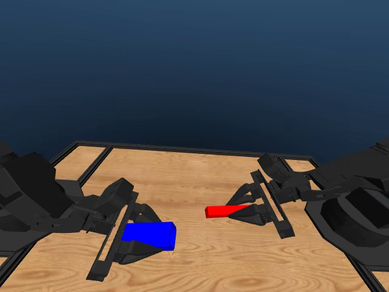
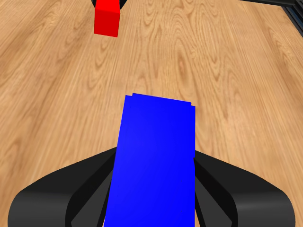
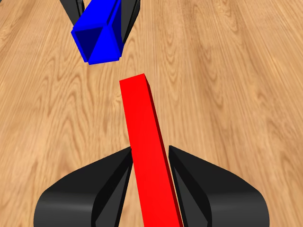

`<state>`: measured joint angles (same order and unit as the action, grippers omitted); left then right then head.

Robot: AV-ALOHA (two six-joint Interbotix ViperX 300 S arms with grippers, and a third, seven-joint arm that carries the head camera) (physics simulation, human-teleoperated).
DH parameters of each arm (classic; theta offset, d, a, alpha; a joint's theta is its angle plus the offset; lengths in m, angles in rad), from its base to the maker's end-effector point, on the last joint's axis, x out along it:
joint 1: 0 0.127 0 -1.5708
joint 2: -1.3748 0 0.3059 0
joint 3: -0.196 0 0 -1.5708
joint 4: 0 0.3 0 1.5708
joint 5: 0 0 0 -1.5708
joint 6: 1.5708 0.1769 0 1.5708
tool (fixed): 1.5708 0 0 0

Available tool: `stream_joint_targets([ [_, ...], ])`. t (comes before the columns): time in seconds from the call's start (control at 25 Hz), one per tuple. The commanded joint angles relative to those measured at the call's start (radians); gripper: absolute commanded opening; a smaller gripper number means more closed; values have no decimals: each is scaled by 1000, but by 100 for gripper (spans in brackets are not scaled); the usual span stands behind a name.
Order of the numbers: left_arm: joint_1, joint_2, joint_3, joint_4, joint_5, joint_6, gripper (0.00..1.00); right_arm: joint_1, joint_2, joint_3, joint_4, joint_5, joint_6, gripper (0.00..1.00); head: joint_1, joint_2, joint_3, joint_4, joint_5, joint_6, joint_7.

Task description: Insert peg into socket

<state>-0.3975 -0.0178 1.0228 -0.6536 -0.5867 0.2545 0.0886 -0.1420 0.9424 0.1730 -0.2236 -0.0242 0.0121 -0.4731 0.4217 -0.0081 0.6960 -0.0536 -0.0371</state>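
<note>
Left tool [image 1: 143, 234]: I see it clamped on the hollow bright blue boxy socket [image 1: 150, 235].
Right tool [image 1: 250, 212]: grips the thin bright red rectangular peg [image 1: 226, 211], at 2 o'clock from the socket, apart.
Wooden desk [image 1: 200, 255]: beneath both.

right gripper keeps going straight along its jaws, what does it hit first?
Probably the socket held in the left gripper. The right gripper is shut on the peg, whose free end would lead. In the right wrist view that end sits just off the socket's open mouth, so it may clip the rim; depth is unclear.
</note>
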Motion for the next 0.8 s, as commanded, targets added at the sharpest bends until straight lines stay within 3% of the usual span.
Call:
stream_joint_targets([
  [0.04,24,-25,-3,-6,-18,28,0,47,37,-96,-19,64,6,0,25,-16,-3,5,28,5,2],
  [0.16,-12,-37,-23,-8,-44,48,0,62,71,-145,-26,79,12,0,34,-16,-1,8,35,6,-1],
  [0.2,-9,-16,5,-13,-33,62,0,68,81,-164,-23,77,9,0,36,-16,0,8,37,7,-3],
  [0.28,-2,-48,-33,-14,-56,70,0,71,98,-192,-35,89,19,0,39,-16,1,9,39,6,-7],
  [0.32,2,-36,-19,-15,-44,78,0,72,109,-193,-39,93,23,0,40,-16,2,9,40,6,-7],
  [0.36,7,-54,-45,10,-18,60,0,73,116,-212,-42,95,18,0,40,-16,2,9,41,7,-8],
  [0.44,-11,-14,-21,-12,-51,82,0,70,135,-242,-62,107,33,0,42,-15,2,10,42,8,-12],
  [0.48,-9,-24,-41,-20,-57,90,0,70,146,-246,-59,109,29,0,43,-15,2,10,43,8,-12],
  [0.68,-10,6,-47,-16,-34,92,0,67,198,-329,-80,125,24,0,53,-13,3,13,46,11,-8],
  [0.72,3,-13,-71,0,-24,73,0,66,208,-344,-85,125,30,0,55,-13,3,14,45,12,-8],
  [0.76,-11,6,-76,-17,-62,66,0,61,211,-356,-91,125,30,0,58,-13,2,14,43,11,-7],
  [0.8,-10,14,-60,-5,-34,75,0,66,230,-383,-97,143,33,0,61,-13,2,16,43,12,-6],
])
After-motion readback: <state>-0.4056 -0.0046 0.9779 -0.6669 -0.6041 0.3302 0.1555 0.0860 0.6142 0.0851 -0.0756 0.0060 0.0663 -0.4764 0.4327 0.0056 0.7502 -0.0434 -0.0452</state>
